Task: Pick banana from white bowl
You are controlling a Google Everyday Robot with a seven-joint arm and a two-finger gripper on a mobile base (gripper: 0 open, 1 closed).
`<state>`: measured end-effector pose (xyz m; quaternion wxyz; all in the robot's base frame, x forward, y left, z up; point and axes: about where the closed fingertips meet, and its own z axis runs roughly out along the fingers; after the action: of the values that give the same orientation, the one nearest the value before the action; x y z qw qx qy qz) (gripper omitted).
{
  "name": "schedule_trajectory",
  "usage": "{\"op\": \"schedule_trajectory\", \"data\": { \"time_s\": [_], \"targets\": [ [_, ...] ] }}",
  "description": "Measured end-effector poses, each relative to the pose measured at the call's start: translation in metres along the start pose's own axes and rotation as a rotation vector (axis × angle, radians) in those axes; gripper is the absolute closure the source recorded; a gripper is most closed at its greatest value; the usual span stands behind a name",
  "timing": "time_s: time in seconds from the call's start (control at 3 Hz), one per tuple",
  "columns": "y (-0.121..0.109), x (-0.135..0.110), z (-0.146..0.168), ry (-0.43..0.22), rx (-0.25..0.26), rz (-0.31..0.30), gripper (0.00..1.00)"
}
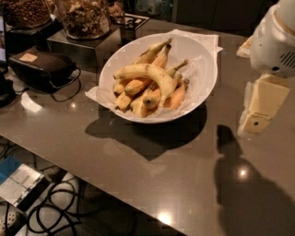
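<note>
Tool hangs over open tabletop, apart from white bowl's right rim.

Smaller orange-yellow bananas lie heaped on white paper. Glass jars (filled with snacks) stand behind on a metal box. A black case sits left on the grey table. Cables coil below. The gripper hangs at the right edge.

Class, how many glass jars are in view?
2 jars: one in the top-left corner, one right of it behind the white bowl; more may be hidden. The hand hangs right of the bowl.
</note>
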<state>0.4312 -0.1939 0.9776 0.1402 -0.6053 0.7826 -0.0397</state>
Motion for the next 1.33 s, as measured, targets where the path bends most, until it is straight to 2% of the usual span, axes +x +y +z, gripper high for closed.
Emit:
{"op": "schedule_trajectory", "data": {
  "time_s": [0.33, 0.67, 1.0, 1.33],
  "targets": [
    [0.014, -0.036, -0.001, 0.063, 0.003, -0.062, 0.00],
    [0.026, -0.074, -0.006, 0.070, 0.005, -0.166, 0.00],
    [0.025, -0.080, -0.013, 0.053, 0.033, -0.171, 0.00],
    [0.019, -0.098, -0.011, -0.030, -0.027, -0.130, 0.00]
  ]
}}
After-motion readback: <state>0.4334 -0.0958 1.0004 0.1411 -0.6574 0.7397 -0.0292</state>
